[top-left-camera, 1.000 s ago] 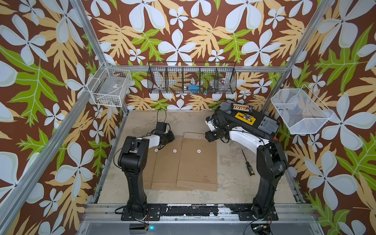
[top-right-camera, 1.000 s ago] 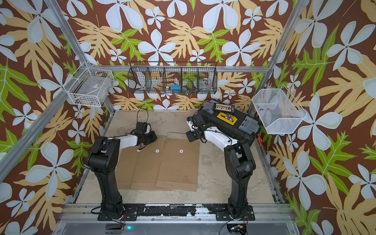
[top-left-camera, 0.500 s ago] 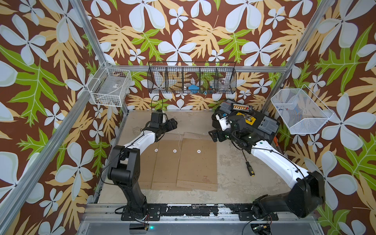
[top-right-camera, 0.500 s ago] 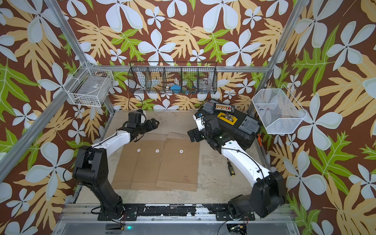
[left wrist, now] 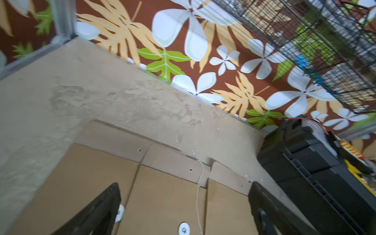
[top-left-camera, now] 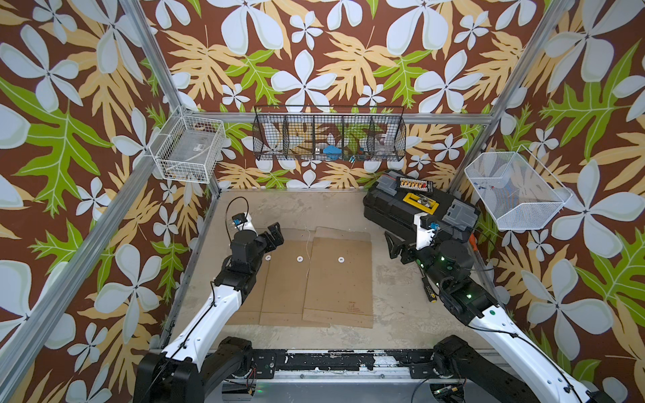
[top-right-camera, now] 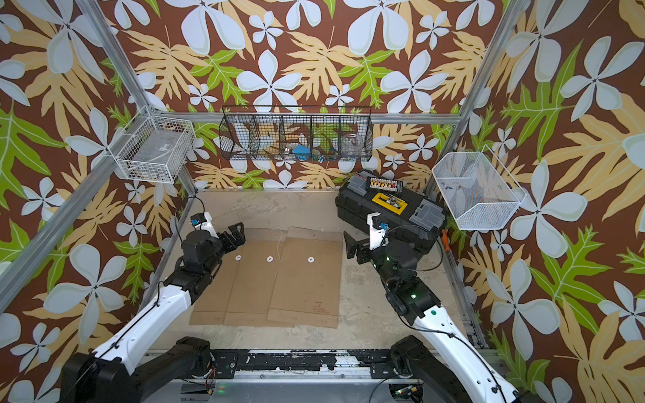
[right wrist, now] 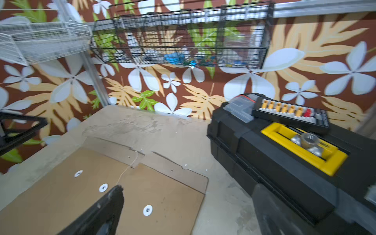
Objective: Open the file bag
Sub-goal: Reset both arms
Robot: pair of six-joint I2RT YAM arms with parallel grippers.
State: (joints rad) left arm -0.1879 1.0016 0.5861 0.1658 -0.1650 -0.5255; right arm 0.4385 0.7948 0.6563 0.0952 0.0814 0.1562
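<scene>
Two tools (top-left-camera: pixel 277 233) (top-left-camera: pixel 391 244) opened, three file bags (top-left-camera: pixel 340 286) (top-left-camera: pixel 286 289) (top-left-camera: pixel 252 307)

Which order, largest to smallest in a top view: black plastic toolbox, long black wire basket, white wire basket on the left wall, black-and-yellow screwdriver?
Largest: long black wire basket and black plastic toolbox, too alike to rank.
Then white wire basket on the left wall.
Smallest: black-and-yellow screwdriver.

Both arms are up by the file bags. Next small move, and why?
Probably just pull both arms back. The left gripper and right gripper hang above the table, jaws open, holding nothing. The three file bags seem to lie with flaps folded back flat, and the string lies loose, so nothing looks left to undo.
</scene>
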